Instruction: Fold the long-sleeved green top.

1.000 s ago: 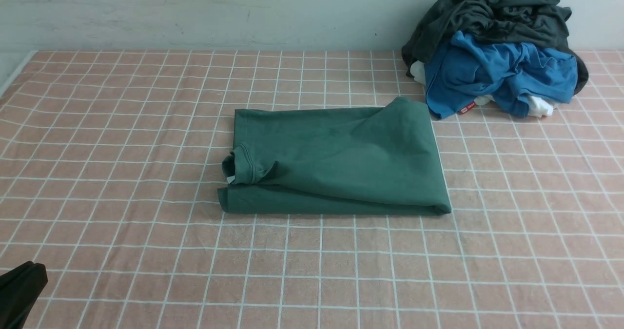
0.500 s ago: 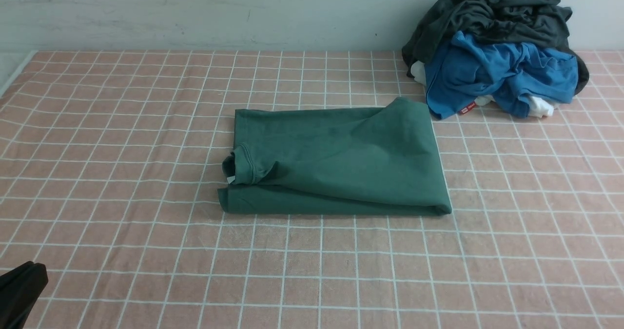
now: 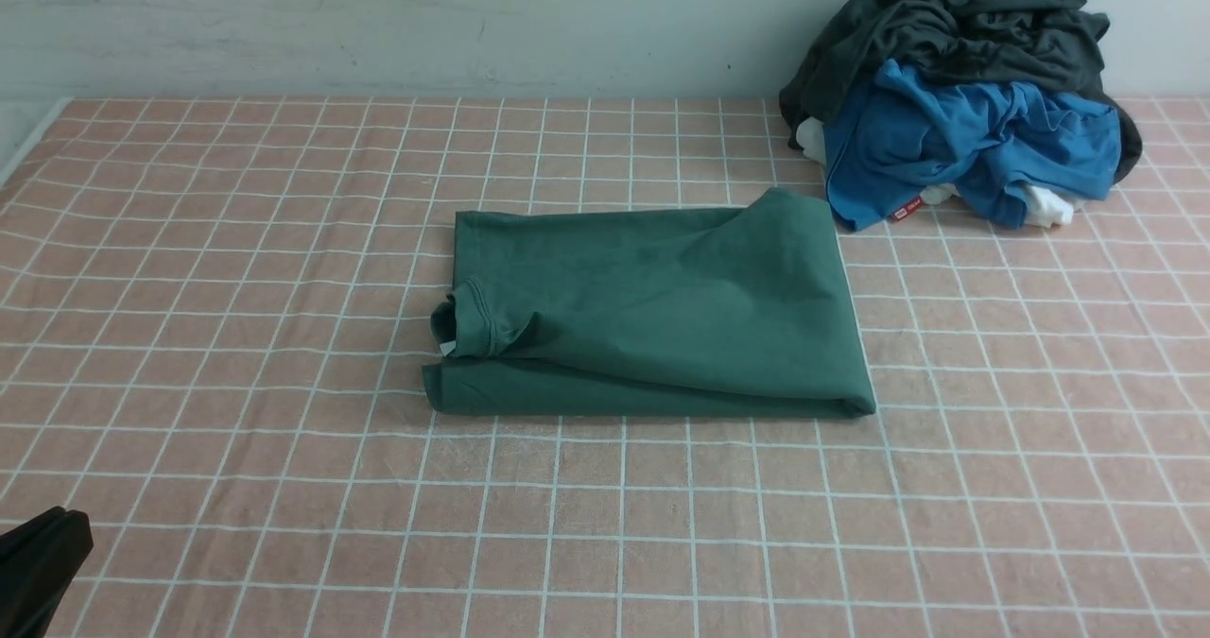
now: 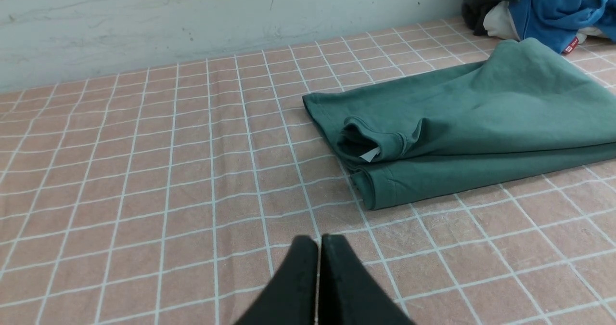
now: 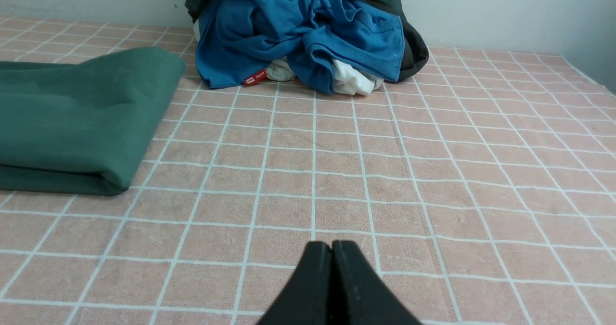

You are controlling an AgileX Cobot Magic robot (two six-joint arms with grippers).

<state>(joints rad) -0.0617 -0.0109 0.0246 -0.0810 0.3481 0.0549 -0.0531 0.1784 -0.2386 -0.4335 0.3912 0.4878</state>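
Observation:
The green long-sleeved top [image 3: 652, 312] lies folded into a flat rectangle in the middle of the checked pink cloth, its ribbed collar and white label [image 3: 447, 347] showing at the left end. It also appears as the green top [image 4: 462, 118] in the left wrist view and the green top [image 5: 72, 118] in the right wrist view. My left gripper [image 4: 319, 240] is shut and empty, high over the cloth, short of the top's collar end; only its tip, the left gripper [image 3: 57, 525], shows in the front view. My right gripper [image 5: 331, 244] is shut and empty, off the top's right end, unseen in the front view.
A heap of clothes sits at the back right against the wall: a dark charcoal garment [image 3: 955, 24] over a bright blue garment [image 3: 955, 142] with white pieces beneath. The pink checked cloth [image 3: 236, 288] covers the table; its left edge shows at the far back left.

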